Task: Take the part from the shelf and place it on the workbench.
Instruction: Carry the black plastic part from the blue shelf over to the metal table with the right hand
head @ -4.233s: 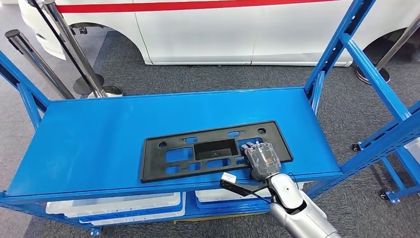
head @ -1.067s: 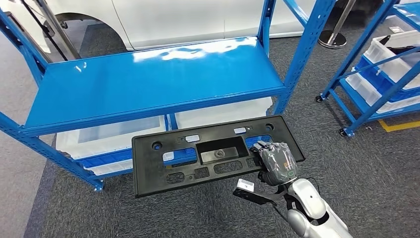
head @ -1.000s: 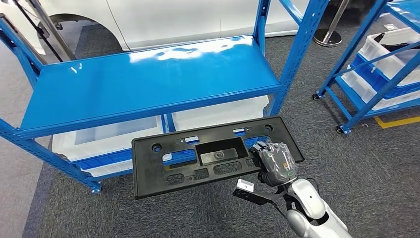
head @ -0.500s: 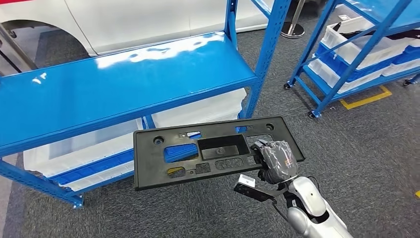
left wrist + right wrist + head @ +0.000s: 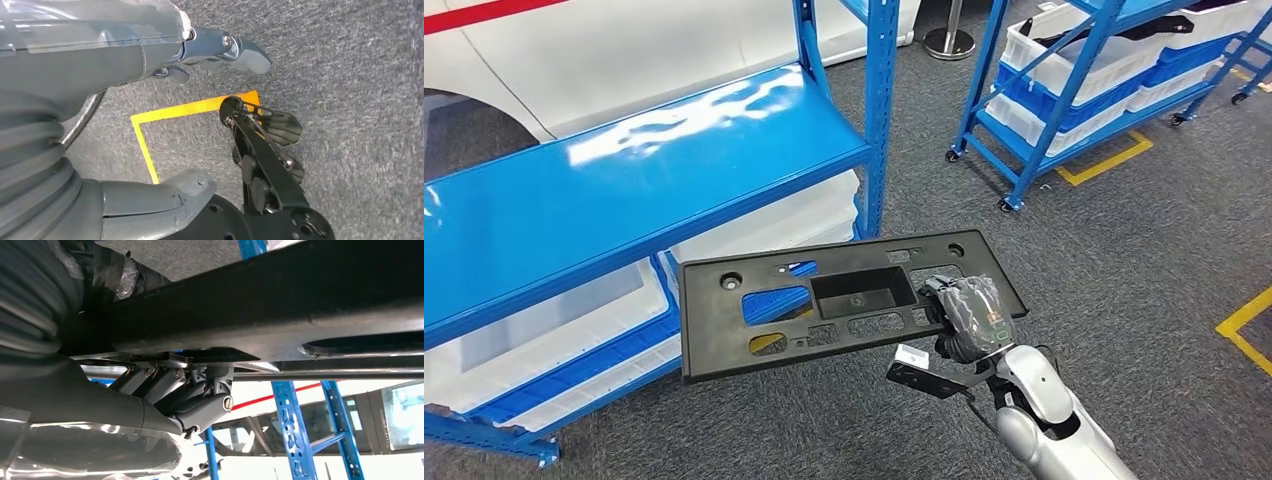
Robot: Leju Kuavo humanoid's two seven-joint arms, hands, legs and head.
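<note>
Black plastic part (image 5: 844,305), flat and long with several cut-outs, held in the air over grey carpet floor (image 5: 1144,260), level and a little tilted. Gripped at its right end by right hand (image 5: 969,318), fingers curled over the top face and closed on the edge; in the right wrist view, fingers (image 5: 200,390) pressed against the top face of the part (image 5: 280,305). Left end of the part free, not touching anything, its far long edge overlapping the front of the blue shelf (image 5: 624,200) in the picture; cannot tell if touching there. Under the shelf board, white bins (image 5: 574,350) in blue trays. To the right, open carpet up to a second blue rack (image 5: 1064,90) with white bins, well apart. Yellow floor tape (image 5: 1244,330) near the right edge. Behind the shelf, white car body (image 5: 624,50). Left hand (image 5: 125,65) hanging over carpet (image 5: 360,75) and yellow tape corner (image 5: 190,107), holding nothing, thumb and fingers apart.
</note>
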